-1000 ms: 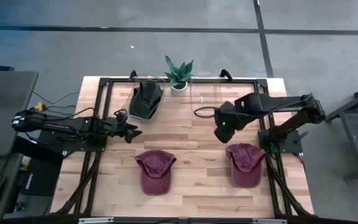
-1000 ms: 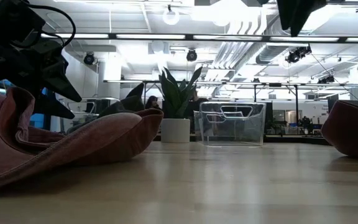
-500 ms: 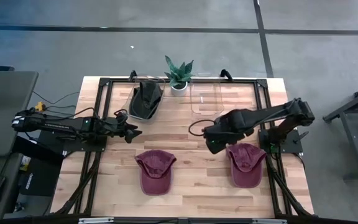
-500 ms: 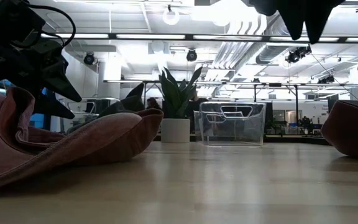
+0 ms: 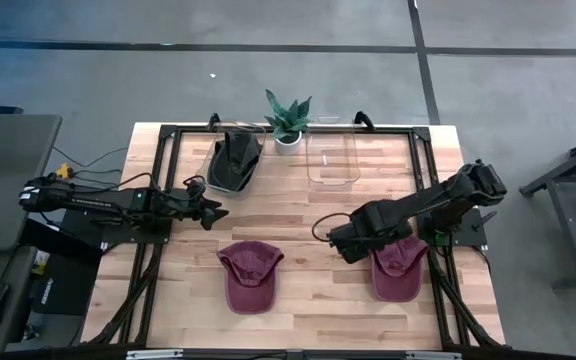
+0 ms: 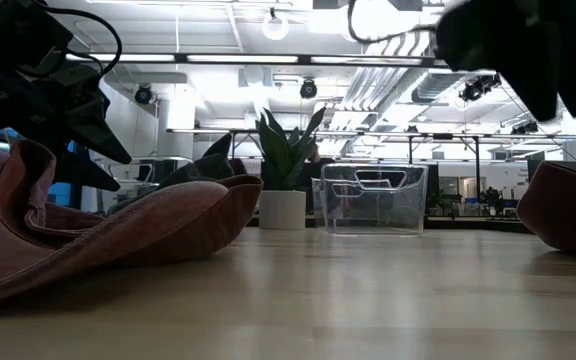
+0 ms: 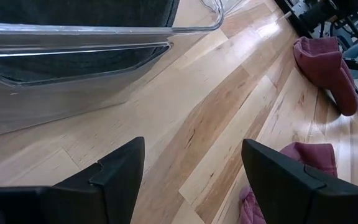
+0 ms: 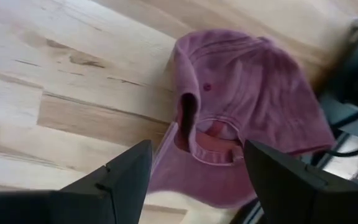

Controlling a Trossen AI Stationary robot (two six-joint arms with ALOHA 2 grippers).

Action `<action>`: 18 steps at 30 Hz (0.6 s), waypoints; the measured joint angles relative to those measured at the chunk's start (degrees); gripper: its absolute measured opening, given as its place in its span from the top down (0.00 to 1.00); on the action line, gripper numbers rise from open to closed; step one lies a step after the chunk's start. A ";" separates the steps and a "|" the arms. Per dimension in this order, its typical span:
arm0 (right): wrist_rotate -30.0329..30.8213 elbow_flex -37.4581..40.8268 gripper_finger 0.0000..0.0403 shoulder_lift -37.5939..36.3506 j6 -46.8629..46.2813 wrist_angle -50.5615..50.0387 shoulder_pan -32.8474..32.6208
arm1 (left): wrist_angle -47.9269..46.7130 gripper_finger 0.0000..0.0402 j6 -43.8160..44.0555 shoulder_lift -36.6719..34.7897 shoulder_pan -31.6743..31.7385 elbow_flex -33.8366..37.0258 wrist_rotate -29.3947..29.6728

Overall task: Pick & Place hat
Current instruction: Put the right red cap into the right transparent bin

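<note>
Currently the right tool (image 5: 342, 243) hangs over the desk (image 5: 308, 205) just beside the right maroon hat (image 5: 398, 265), at its inner edge. Right wrist view: its fingers (image 8: 120, 180) are spread wide, gripping nothing, with that hat (image 8: 247, 124) lying between and beyond them, strap opening facing the camera. Nothing sits between the tool and the hat.

Left tool (image 5: 211, 212) is parked over the desk's left side, fingers (image 7: 114, 177) wide apart and empty, bare wood between them in the left wrist view.

Second maroon hat (image 5: 250, 275) lies front-centre on the desk, well apart from the right one, brim toward the front edge. In the low view it fills the left foreground (image 6: 98, 235).

Surroundings:
- clear bin holding a dark hat (image 5: 234, 160) at the back left, near the left tool
- potted plant (image 5: 287, 120) at the back centre
- empty clear bin (image 5: 332, 157) at the back, right of the plant
- black frame rails (image 5: 163, 170) run along the desk edges; the right hat lies close to the right rail and the right arm's base (image 5: 458, 215)
</note>
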State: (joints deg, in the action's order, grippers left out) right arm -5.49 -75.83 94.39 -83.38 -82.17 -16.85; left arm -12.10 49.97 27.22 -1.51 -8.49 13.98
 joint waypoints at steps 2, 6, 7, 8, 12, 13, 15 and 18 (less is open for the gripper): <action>-0.03 2.68 0.38 0.00 -0.04 2.93 -0.31 | 0.00 0.35 0.00 0.02 0.01 0.00 0.00; 0.40 7.34 0.38 0.00 -0.06 9.61 -0.81 | 0.00 0.35 -0.02 0.00 -0.01 0.00 0.00; 1.18 8.24 0.38 -0.01 -0.05 11.07 -1.00 | -0.02 0.35 -0.02 0.00 -0.01 0.00 0.02; 2.00 9.17 0.38 -0.02 -0.06 12.55 -1.24 | -0.02 0.35 0.00 0.00 -0.01 0.00 0.00; 2.49 11.70 0.38 -0.02 -0.17 16.93 -1.85 | 0.00 0.35 0.00 0.02 -0.01 0.00 0.02; 2.64 11.87 0.38 -0.04 0.04 16.93 -1.95 | 0.00 0.35 -0.01 0.00 0.00 0.00 0.02; 3.96 12.00 0.38 -0.09 0.85 15.94 -1.93 | -0.01 0.35 -0.02 0.02 0.00 0.00 0.01; 4.99 12.00 0.38 -0.09 -0.58 14.50 -1.08 | 0.00 0.35 -0.02 0.00 0.01 0.00 0.00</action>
State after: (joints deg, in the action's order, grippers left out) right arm -0.51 -63.83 94.30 -83.95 -67.67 -17.94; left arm -12.10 49.95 27.23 -1.50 -8.49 13.98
